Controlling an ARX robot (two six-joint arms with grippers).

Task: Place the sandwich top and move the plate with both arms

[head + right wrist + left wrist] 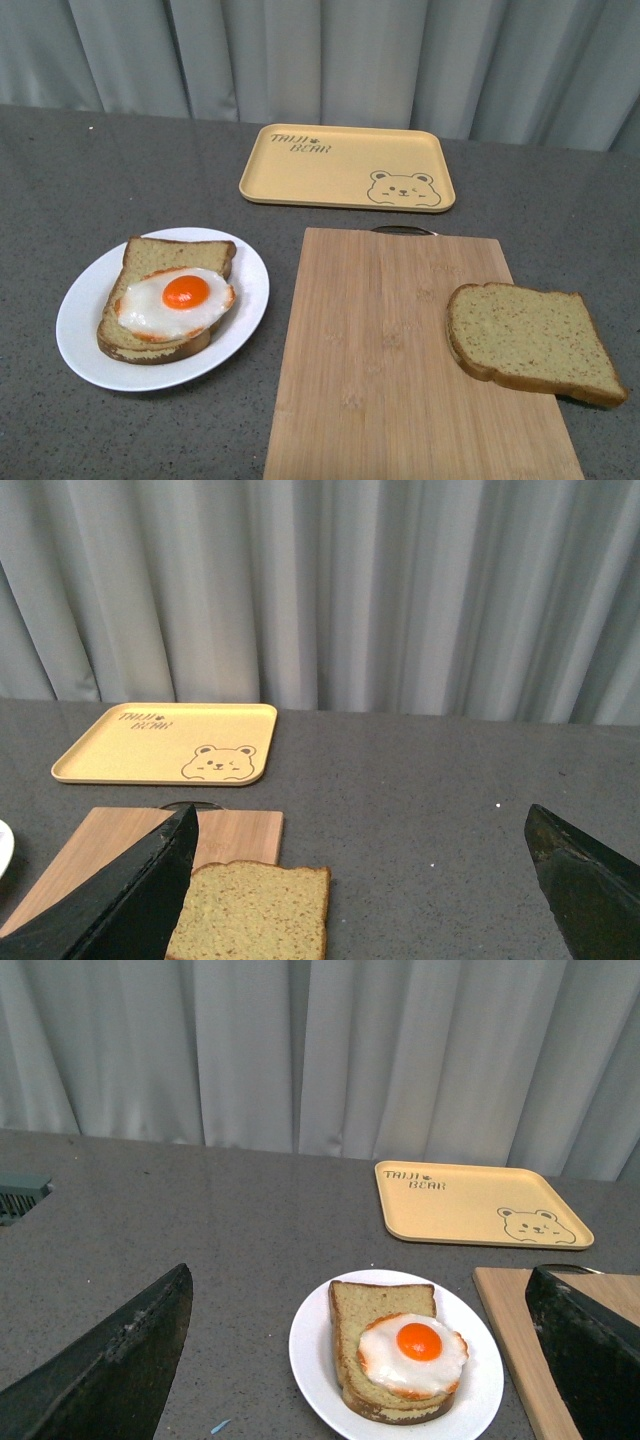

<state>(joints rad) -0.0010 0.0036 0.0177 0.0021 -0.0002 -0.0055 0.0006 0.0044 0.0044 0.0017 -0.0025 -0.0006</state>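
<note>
- Progress: nothing done yet, judging by the layout. Both steps are left.
- Left end effector (360, 1275): fingers spread wide, nothing between them, up off the counter (60, 170). Not seen in front view.
- Right end effector (360, 810): also spread wide and empty. Not seen in front view either.
- Sandwich top (530, 342): lies flat on the wooden cutting board (400, 380), one corner overhanging the board's edge. It's ahead of and below the right end effector, close to one finger (150, 890), not touched. It's well apart from the left end effector.
- Plate (80, 300): sits on the counter ahead of and below the left end effector, roughly in line w/ the gap between its fingers, no contact. It carries the bottom slice (150, 262) w/ a fried egg (178, 300) on it. No top slice there yet.
- Yellow bear tray (345, 168): empty, farther out than the plate & board from both end effectors. Prob. the drop-off for the plate, but can't confirm.
- Left to do, as I judge it:
  - right side picks up the sandwich top and sets it over the egg;
  - both sides take opposite rim edges of the plate and move it.
</note>
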